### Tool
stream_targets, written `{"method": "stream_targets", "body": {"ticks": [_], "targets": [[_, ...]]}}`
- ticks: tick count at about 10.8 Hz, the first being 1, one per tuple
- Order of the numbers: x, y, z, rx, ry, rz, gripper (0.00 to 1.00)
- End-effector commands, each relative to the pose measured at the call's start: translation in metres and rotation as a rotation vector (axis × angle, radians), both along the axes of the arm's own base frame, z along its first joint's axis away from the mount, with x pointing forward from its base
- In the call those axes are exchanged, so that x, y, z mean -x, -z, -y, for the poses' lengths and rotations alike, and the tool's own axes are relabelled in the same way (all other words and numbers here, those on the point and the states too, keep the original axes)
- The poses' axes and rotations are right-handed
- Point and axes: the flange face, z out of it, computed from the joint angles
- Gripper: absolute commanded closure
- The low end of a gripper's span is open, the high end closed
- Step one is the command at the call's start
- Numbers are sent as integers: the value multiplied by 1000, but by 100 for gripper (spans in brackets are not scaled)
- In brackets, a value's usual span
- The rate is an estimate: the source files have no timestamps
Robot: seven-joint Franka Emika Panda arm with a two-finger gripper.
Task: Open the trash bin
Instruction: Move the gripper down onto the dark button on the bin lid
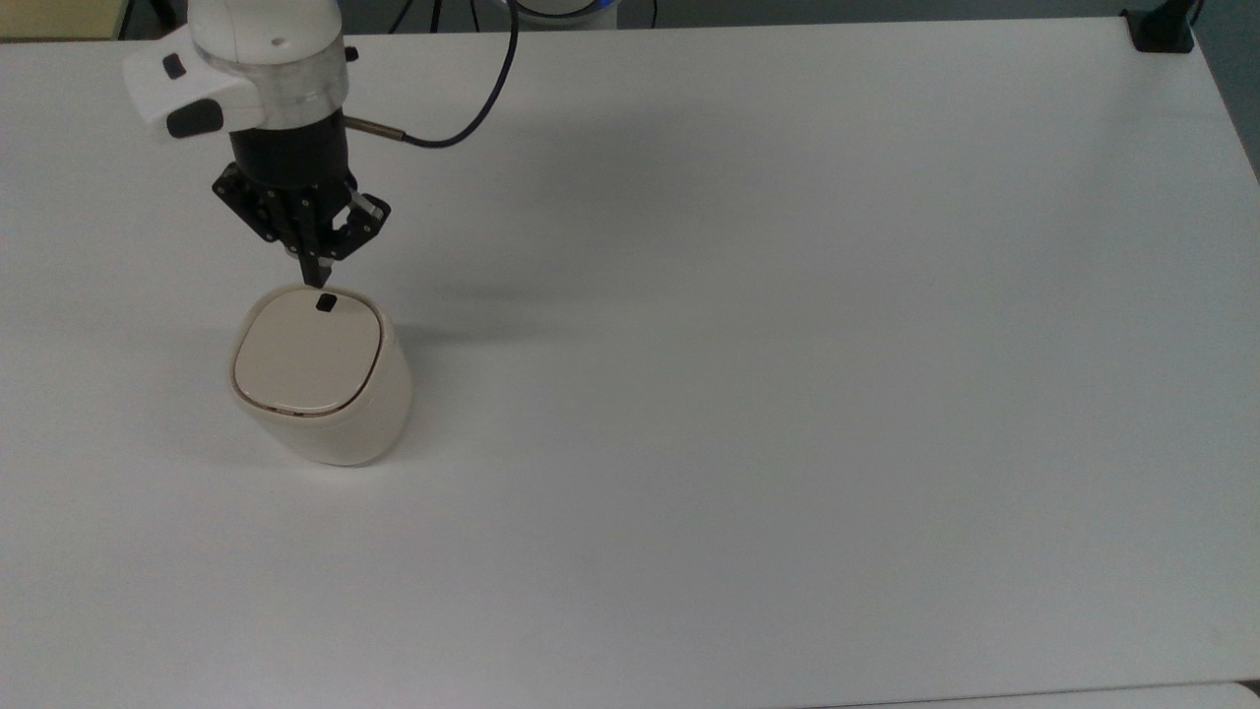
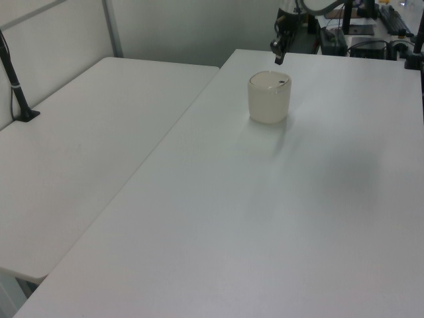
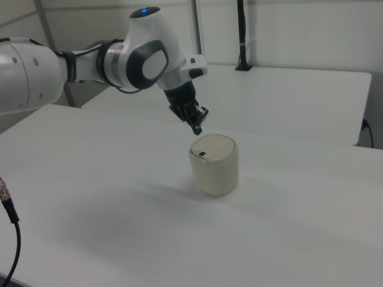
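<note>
The trash bin [image 1: 320, 379] [image 2: 269, 99] [image 3: 215, 167] is a small cream-white tub standing on the white table, at the top view's left. Its rounded-square lid lies flat and closed, with a thin gold-brown rim line. A small black latch button [image 1: 326, 303] [image 3: 203, 154] sits at the lid's far edge in the top view. My gripper [image 1: 323, 280] [image 2: 279, 59] [image 3: 198, 128] points down with its fingers shut together and nothing between them. Its tip hangs a little above the lid edge, close to the button, and apart from it in the right view.
The white table [image 1: 787, 345] spreads wide to the top view's right of the bin. A second white table [image 2: 86, 139] adjoins on the left view's left. A black clamp [image 1: 1162, 30] sits at the top view's far right corner. The arm's cable [image 1: 472, 98] loops above the table.
</note>
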Motion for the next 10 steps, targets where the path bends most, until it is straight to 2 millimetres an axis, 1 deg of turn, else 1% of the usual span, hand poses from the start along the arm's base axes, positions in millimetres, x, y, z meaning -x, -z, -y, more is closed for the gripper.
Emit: {"method": "stream_targets", "body": {"ticks": [1, 2, 3, 5, 7, 8, 9, 10], "targets": [[-13, 32, 12, 0, 34, -1, 100], [-14, 41, 12, -2, 34, -14, 100], [-14, 45, 13, -3, 35, -21, 100], [-14, 58, 13, -7, 35, -43, 100], [-14, 80, 19, -12, 43, -77, 100], [-15, 80, 19, -13, 45, -76, 100], [-13, 63, 19, -18, 49, -59, 100], [-6, 25, 11, -17, 43, -12, 100]]}}
